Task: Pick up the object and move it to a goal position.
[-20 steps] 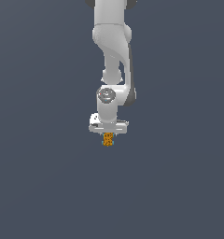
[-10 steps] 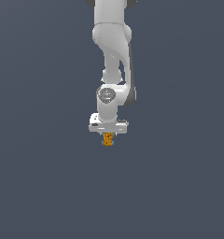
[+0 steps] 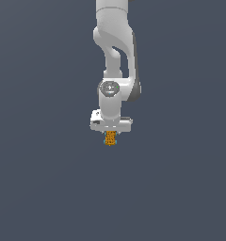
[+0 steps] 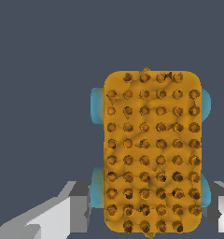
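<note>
- Your orange-yellow studded block [image 4: 152, 151] sits directly under the white gripper [image 3: 110, 133]; in the exterior view only a small stub of the block [image 3: 110, 138] shows below the hand.
- In the exterior view the block's upper part is hidden behind the gripper body, and you cannot see whether it rests on the grey surface [image 3: 49, 188] or hangs above it.
- In the wrist view the block's lower edge is just inside the frame, and the teal bits [image 4: 97, 105] peek out only at its sides.
- Its long axis runs up and down the wrist picture, studded face toward the camera; in the exterior view the visible stub stands upright.
- The grey-white fingers [image 4: 62, 212] flank the block's near end on both sides, close against it; you cannot tell whether they actually clamp it.
- The arm [image 3: 116, 56] comes straight down from the top of the exterior view, wrist vertical, hand pointing downward.
</note>
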`<state>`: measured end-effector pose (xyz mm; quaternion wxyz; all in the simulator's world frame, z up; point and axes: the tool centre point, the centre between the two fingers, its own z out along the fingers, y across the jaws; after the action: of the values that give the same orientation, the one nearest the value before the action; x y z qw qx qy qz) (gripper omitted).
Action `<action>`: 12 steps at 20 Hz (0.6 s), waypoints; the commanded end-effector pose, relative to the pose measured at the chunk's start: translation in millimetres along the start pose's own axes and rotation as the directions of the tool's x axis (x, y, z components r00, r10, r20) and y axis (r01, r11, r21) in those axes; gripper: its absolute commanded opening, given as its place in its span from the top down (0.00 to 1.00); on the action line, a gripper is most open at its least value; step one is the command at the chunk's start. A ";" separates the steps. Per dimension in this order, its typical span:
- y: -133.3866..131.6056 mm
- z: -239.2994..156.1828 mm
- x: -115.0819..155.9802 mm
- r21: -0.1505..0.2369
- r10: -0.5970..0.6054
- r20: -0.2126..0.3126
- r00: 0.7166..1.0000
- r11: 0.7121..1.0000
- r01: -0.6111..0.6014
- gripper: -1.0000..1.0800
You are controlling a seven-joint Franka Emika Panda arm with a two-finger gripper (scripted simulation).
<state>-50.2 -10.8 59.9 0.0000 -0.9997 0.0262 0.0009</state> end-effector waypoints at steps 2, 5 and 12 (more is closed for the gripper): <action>-6.0 -27.4 7.1 0.000 0.000 -0.002 1.000 1.000 0.000 1.00; -12.1 -55.3 14.1 -0.001 0.000 -0.002 1.000 1.000 0.000 1.00; -27.9 -126.8 32.6 -0.001 0.000 -0.002 1.000 1.000 0.000 1.00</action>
<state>-19.9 12.2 170.5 -0.0002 -0.9997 0.0261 0.0001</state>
